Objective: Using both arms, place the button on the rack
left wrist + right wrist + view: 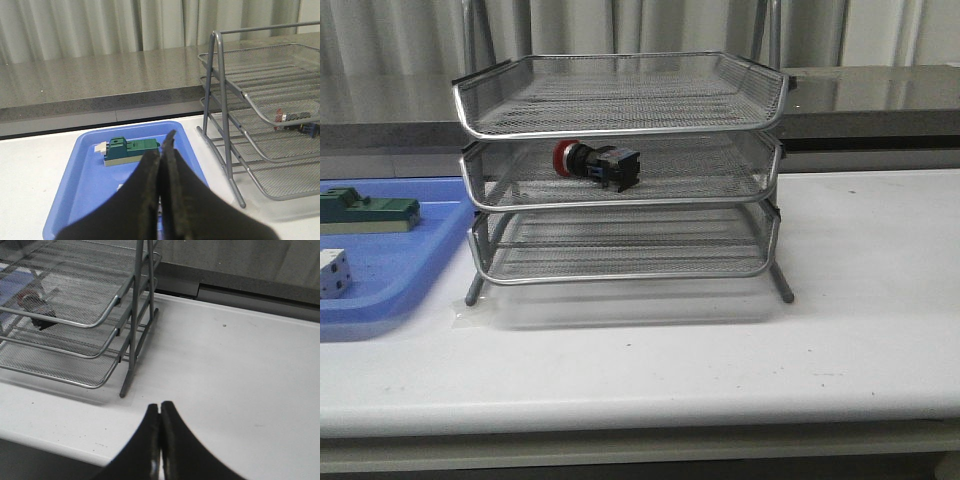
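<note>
I see my left gripper [161, 150] with jaws pressed together and empty over the blue tray [90, 200], where a green block [131, 149] and white cube [332, 273] lie. My right gripper [160, 412] is likewise pinched closed above the table [240, 370]. Farther off, the button [595, 163] lies on its side in the rack's [620, 170] middle tier.

Your button [595, 163] sits in the rack's [620, 120] middle tray. Left of the rack there's a tray [415, 265] holding two blocks.
</note>
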Tool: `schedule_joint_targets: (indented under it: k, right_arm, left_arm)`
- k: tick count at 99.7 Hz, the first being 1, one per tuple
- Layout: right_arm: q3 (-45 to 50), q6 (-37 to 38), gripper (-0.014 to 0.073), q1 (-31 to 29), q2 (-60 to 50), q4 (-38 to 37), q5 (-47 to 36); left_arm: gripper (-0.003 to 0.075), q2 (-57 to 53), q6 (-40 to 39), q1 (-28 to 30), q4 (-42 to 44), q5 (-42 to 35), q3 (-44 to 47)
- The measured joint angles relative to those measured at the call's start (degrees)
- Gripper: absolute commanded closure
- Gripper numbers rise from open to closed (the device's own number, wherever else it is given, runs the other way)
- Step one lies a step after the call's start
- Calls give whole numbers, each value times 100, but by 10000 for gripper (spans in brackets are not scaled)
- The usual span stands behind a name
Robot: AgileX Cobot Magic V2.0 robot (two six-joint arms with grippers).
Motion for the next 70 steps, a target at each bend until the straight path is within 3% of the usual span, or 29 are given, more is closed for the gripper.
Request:
schedule_joint_targets:
  k: [37, 70]
  right_arm:
    - [93, 0, 662, 0, -53, -84, -126]
    - [1511, 728, 662, 0, -1316, -792, -1333]
  left_arm:
    - [741, 0, 0, 0, 0, 0, 0]
    - [741, 0, 0, 0, 0, 0, 0]
